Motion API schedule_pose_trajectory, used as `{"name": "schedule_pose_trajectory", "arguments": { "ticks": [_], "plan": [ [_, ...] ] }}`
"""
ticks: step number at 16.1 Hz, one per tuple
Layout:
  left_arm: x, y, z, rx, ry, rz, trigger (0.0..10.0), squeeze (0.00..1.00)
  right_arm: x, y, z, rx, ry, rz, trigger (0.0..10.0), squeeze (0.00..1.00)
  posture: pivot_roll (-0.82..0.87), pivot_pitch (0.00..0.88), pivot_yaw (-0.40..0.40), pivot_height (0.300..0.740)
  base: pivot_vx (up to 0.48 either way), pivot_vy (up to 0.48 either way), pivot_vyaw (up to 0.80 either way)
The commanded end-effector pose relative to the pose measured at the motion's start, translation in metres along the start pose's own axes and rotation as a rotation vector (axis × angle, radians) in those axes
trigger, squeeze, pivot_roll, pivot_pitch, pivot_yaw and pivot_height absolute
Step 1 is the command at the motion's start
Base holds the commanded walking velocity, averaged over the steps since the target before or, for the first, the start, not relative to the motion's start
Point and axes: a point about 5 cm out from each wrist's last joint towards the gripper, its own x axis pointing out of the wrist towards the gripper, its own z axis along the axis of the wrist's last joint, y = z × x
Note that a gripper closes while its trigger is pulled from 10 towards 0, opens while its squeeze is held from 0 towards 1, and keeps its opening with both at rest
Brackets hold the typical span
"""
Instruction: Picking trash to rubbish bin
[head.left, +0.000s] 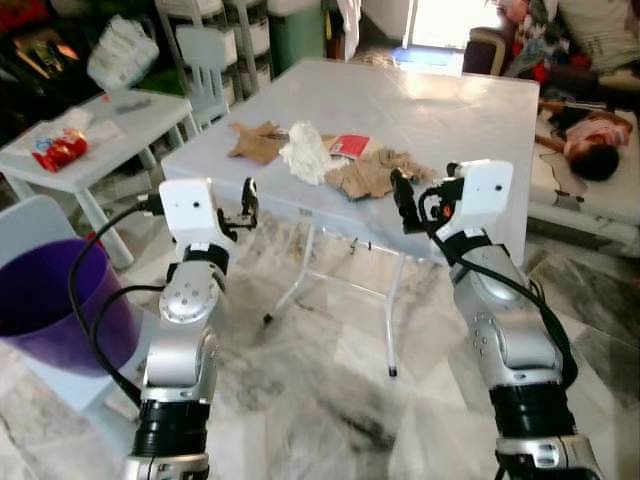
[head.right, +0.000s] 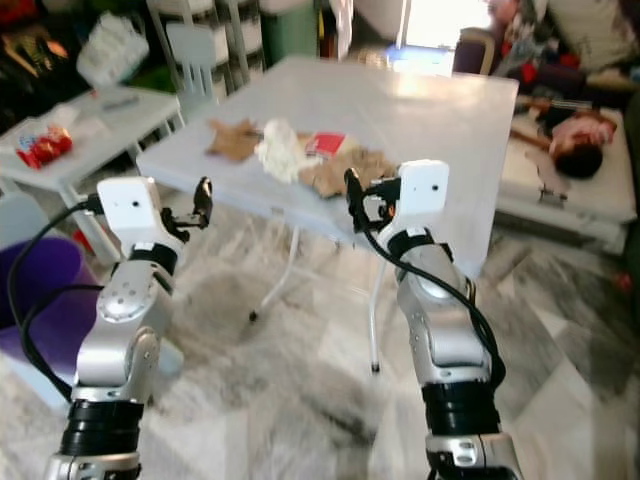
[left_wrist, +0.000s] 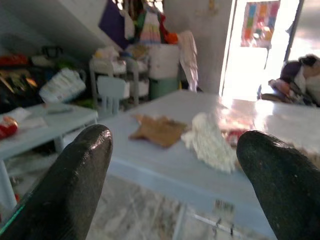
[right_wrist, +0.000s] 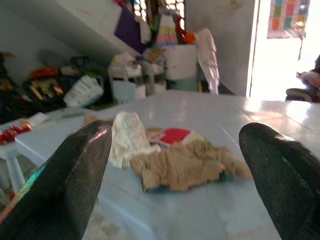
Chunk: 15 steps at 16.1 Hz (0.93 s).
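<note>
Trash lies near the front edge of a pale folding table (head.left: 470, 110): a flat brown paper scrap (head.left: 254, 141), a crumpled white tissue (head.left: 305, 152), a red and white wrapper (head.left: 349, 146) and a crumpled brown paper (head.left: 375, 174). A purple rubbish bin (head.left: 50, 300) stands on a pale chair at my left. My left gripper (head.left: 246, 205) hovers open just before the table's left front corner. My right gripper (head.left: 403, 200) is open just short of the crumpled brown paper (right_wrist: 185, 165). Both sets of fingers (left_wrist: 75, 185) (right_wrist: 65, 185) are spread wide with nothing between them.
A small white side table (head.left: 100, 135) with a red packet (head.left: 60, 150) stands left of the folding table, with a white child's chair (head.left: 207, 55) and cluttered shelves behind. A person (head.left: 590, 140) lies on a mattress at the right. The floor is marbled tile.
</note>
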Motion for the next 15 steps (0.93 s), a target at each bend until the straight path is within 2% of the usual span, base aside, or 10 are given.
{"name": "schedule_pose_trajectory", "arguments": {
  "ticks": [1,8,11,15],
  "plan": [
    [0.002,-0.003,0.0,0.001,0.004,-0.009,10.0,0.0,-0.001,-0.002,0.001,-0.012,-0.002,-0.005,10.0,0.0,0.06,0.01,0.02,0.74,0.368,0.0,0.0],
    [0.008,0.001,0.001,-0.002,0.009,0.004,10.0,0.0,-0.001,-0.004,0.0,-0.021,-0.003,-0.016,10.0,0.0,0.05,0.005,0.026,0.74,0.392,0.0,0.0],
    [0.007,0.001,-0.005,-0.002,0.038,0.019,10.0,0.0,-0.001,-0.003,-0.001,-0.029,0.01,-0.005,10.0,0.0,0.05,0.005,0.024,0.74,0.0,0.0,0.0],
    [0.003,0.001,-0.02,0.0,0.1,0.027,10.0,0.0,-0.002,-0.002,-0.013,-0.04,0.101,0.034,10.0,0.0,0.05,0.012,0.02,0.74,0.0,0.0,0.0]
  ]
}}
